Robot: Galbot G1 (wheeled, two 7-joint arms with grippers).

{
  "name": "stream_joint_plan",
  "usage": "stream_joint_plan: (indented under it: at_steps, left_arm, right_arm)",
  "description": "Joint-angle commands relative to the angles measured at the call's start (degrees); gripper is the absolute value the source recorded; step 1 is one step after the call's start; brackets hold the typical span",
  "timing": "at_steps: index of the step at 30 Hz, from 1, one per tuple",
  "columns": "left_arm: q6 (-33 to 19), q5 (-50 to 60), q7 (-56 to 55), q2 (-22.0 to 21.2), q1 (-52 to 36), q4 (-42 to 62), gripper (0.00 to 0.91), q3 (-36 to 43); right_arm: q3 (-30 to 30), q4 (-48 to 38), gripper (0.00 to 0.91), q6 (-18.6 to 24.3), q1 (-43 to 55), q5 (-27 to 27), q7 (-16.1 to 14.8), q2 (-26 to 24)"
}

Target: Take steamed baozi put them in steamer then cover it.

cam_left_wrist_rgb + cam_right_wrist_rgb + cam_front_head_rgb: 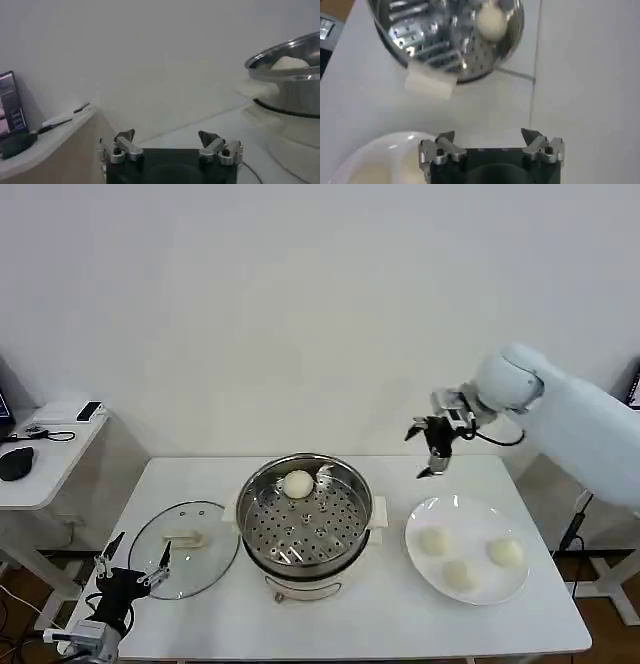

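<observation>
Between the right gripper's (428,452) spread fingers (444,138) is nothing but air; they stand wide apart and hold nothing, raised above the far edge of the white desk (380,609). Just below and nearer than these fingers lies the flat white round plate (436,569), bearing three small round cream-white steamed baozi (433,541), (506,552) and (460,574), set apart from one another. Out to the side of the fingers, toward the middle of the desk, stands the round shiny steel steamer (304,519) with its perforated tray and white side handles; a fourth cream-white bun (298,483) rests on the tray against the far wall of the pot, and the right wrist view shows it (491,21) there too. The steamer is uncovered.

At the near left corner of the desk the left gripper (135,562) is held raised, its fingers (125,136) also parted wide and empty. Just beyond and beside those fingers lies the round clear glass cover (184,563) with a metal rim and a cream-white rectangular handle, flat on the desk, next to the steamer's base. Farther out to the left stands a smaller white side table (45,454) with a dark mouse and a few small devices on top.
</observation>
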Motion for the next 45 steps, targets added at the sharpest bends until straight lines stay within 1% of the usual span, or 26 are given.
stream_joint_plan:
  at_steps: [1,6,9,15,19,33,45]
  left_arm:
    - [0.5,0.23,-0.06,-0.01,0.2,-0.56,0.907,-0.03]
    - [0.47,0.26,-0.08,-0.15,-0.07,0.11,0.907,-0.02]
    - [0.47,0.29,-0.08,-0.11,-0.15,0.41,0.907,0.01]
    - [0.42,0.31,-0.08,-0.03,-0.33,1.0,0.907,-0.02]
    - [0.39,0.39,-0.06,-0.03,-0.35,1.22,0.907,0.04]
    - [0.21,0.86,-0.1,-0.06,-0.34,1.85,0.907,0.22]
    - [0.09,0.95,-0.11,-0.09,-0.42,2.23,0.907,0.31]
  right_arm:
    - [1.67,-0.06,0.907,-3.79,-7.37,-3.1,1.37,-3.82]
    - [3.28,-0.39,0.907,-3.55,-12.66,-5.52,1.47,-2.45]
    - [3.31,-0.83,0.907,-3.59,-14.63,-5.77,1.67,-1.82]
    - [3.78,-2.26,0.907,-3.63,-17.56,-7.02,3.38,-0.55]
    - [5.14,-2.89,0.907,-3.64,-19.54,-7.89,3.78,0.44]
    - [5.62,-3.66,0.907,-3.56,-21.94,-9.51,3.69,0.6]
    - [6.35,-7.38,0.907,-3.02,-22.78,-12.01,4.4,2.68]
